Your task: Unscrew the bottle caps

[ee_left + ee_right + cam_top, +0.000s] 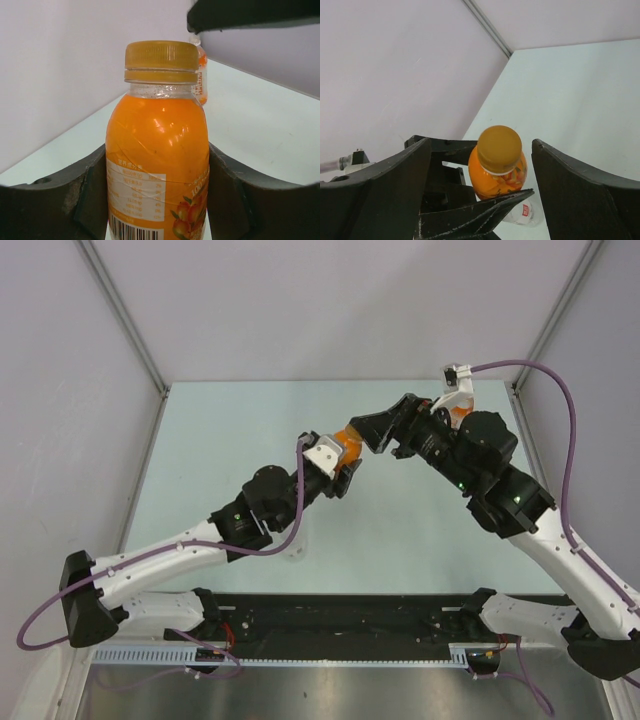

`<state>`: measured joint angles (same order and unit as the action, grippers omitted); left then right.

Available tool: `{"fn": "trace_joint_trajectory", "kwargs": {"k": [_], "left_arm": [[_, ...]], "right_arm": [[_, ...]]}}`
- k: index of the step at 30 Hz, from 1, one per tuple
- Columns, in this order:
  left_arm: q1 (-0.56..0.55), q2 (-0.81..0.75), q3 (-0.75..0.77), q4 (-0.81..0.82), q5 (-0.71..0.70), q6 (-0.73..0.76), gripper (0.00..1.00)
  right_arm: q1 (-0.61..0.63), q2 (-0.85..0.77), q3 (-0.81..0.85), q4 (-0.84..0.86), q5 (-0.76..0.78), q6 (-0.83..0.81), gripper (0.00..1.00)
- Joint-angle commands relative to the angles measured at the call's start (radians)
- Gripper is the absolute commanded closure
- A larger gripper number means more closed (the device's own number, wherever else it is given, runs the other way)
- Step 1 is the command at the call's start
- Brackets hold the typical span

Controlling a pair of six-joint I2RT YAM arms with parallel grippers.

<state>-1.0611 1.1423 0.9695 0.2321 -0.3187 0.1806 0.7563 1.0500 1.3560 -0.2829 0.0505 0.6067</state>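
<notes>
An orange bottle (157, 150) with an orange-white label and an orange cap (161, 61) stands upright between my left gripper's (157, 205) fingers, which are shut on its body. In the top view the left gripper (338, 462) holds this bottle (350, 443) mid-table. My right gripper (481, 145) is open, its fingers on either side of the orange cap (499, 148) and apart from it; it also shows in the top view (378, 430). A second orange bottle (200, 75) with a whitish cap stands behind. A clear bottle (522, 214) lies low on the table.
The second orange bottle (461, 417) stands at the back right, partly behind the right arm. The pale green table (250, 440) is walled by white panels at the left, back and right. Purple cables loop off both wrists.
</notes>
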Motion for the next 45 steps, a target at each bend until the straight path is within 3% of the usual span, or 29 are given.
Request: {"fn": "trace_joint_trajectory", "kwargs": {"k": [1,12,27,31,38,41,42,45], "left_arm": [[-0.008,-0.038,-0.006,0.111,-0.080,0.051,1.00],[-0.019,-0.032,-0.009,0.130,-0.080,0.051,1.00],[-0.031,-0.036,-0.022,0.133,-0.069,0.051,1.00],[-0.037,-0.036,-0.022,0.133,-0.074,0.053,1.00],[-0.042,-0.033,-0.022,0.133,-0.077,0.057,1.00],[-0.040,-0.036,-0.020,0.130,-0.080,0.051,1.00],[-0.042,-0.039,-0.017,0.127,-0.079,0.048,1.00],[-0.039,-0.053,0.006,0.086,-0.050,0.031,1.00]], "right_arm": [[0.021,0.008,0.022,-0.025,0.077,0.030,0.16],[0.040,0.041,0.022,-0.012,0.092,0.028,0.19],[0.038,0.074,0.022,0.048,0.077,0.021,0.34],[0.040,0.079,0.022,0.054,0.074,0.022,0.50],[0.040,0.082,0.022,0.050,0.071,0.024,0.64],[0.040,0.082,0.022,0.044,0.060,0.018,0.83],[0.041,0.081,0.022,0.037,0.057,0.015,1.00],[0.040,0.076,0.022,0.037,0.025,-0.019,1.00]]}}
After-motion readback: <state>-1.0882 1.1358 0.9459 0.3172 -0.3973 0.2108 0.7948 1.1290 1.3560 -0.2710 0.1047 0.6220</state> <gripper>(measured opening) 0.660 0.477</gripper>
